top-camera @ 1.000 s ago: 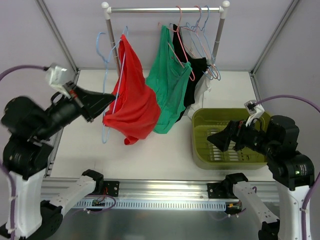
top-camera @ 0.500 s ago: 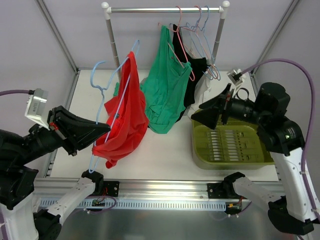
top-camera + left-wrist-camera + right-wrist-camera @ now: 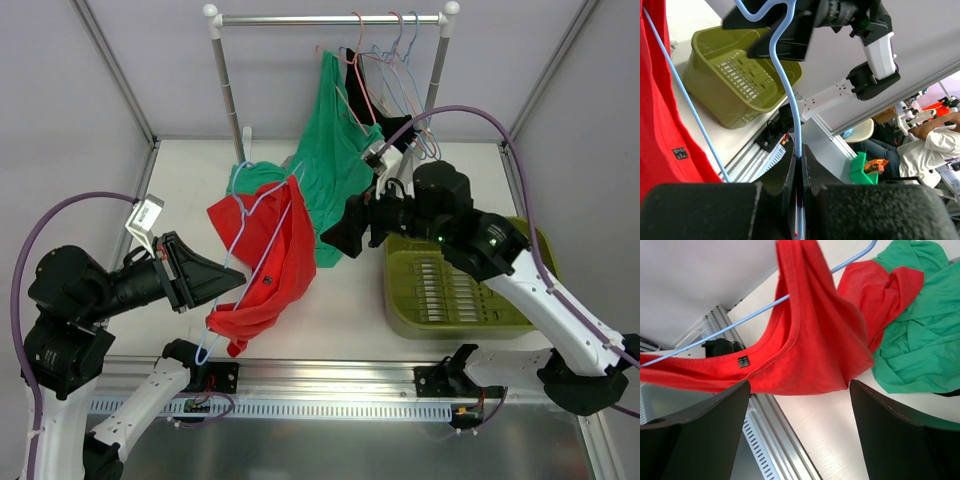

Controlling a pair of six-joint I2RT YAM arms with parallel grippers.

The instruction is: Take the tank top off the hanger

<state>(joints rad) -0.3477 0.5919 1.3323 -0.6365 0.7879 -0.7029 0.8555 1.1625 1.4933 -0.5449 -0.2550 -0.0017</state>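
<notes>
Pinched tight on the hanger [image 3: 796, 120] wire with the left gripper [image 3: 236, 279], at nine o'clock of the tank top [image 3: 265, 255]. Draped limp, nine o'clock of the basket [image 3: 450, 327]: light, soft, probably slippery. Best taken at the neckline, with the right gripper [image 3: 335, 235] spread wide at three o'clock.
</notes>
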